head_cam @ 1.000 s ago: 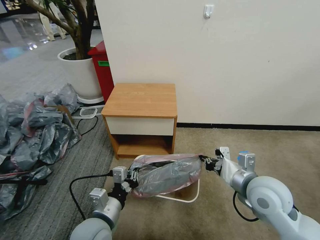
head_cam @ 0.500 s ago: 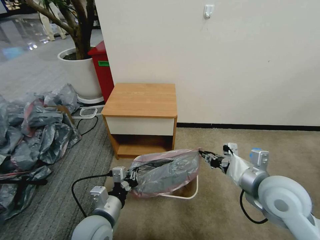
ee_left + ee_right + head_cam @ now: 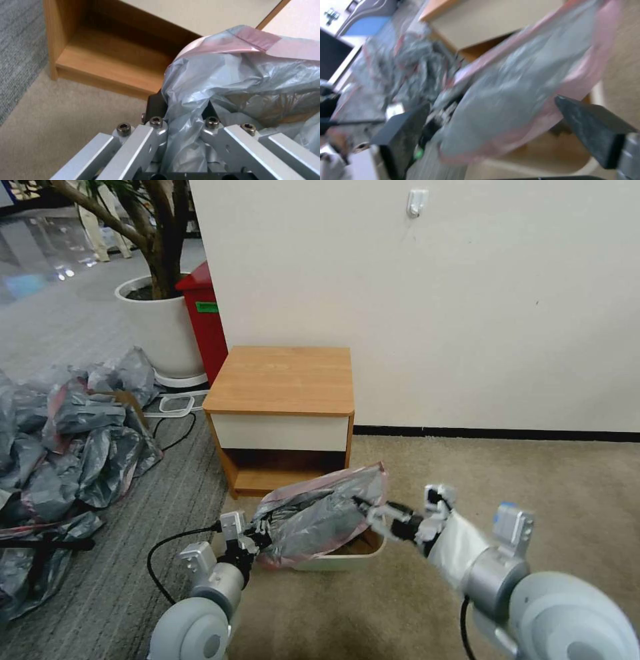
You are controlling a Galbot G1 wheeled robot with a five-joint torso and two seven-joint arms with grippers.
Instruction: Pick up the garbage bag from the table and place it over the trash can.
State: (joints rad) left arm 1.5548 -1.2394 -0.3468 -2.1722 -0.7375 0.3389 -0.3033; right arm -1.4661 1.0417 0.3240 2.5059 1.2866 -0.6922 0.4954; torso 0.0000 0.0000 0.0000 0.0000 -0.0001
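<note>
We're off the table (image 3: pixel 283 380) with the garbage bag (image 3: pixel 320 513), so the pickup is done; it now lies draped over the trash can (image 3: pixel 347 560), which sits on the carpet just in front of the table's lower shelf. Our left gripper (image 3: pixel 257 537) is pinching the bag's left end, plastic bunched between its fingers (image 3: pixel 156 107). Our right gripper (image 3: pixel 370 517) is at the bag's right side with fingers spread apart, and the bag shows between them without being clamped. What's left, by our reckoning, is getting the pink rim band stretched around the can's rim, since the right near part of that rim is bare. Room is tight on the far side, with the table close behind the can. To the left lies a heap of bags (image 3: pixel 67 433). The carpet (image 3: pixel 500 473) on the right is open.
</note>
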